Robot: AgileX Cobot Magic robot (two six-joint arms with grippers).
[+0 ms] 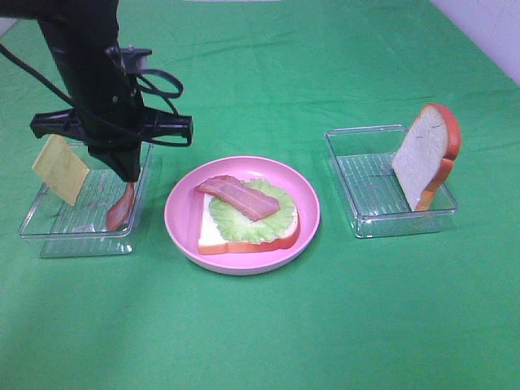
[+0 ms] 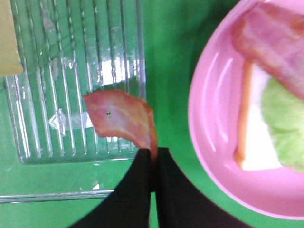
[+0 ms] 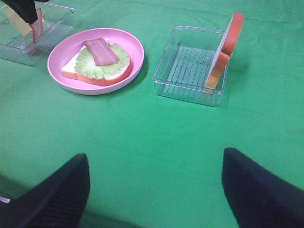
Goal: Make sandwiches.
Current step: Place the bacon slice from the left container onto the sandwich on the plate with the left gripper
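Now a bacon strip [image 2: 118,116] is hanging lengthwise from the left gripper [image 2: 153,154], which is pinching its upper end over the clear tray [image 1: 32,229]. The half-built sandwich [image 1: 244,219] is lying on the pink plate [image 1: 175,213] to that gripper's right, nearer it than the wide-open right gripper [image 3: 154,183].

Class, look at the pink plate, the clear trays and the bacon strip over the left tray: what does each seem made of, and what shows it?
The pink plate: probably hard plastic, glossy; light streaks shine on its wall. The clear trays: likely rigid transparent plastic; the green cloth shows through the ribbed floor. The bacon strip: seemingly soft, rubbery toy material, matte; it bends where pinched.
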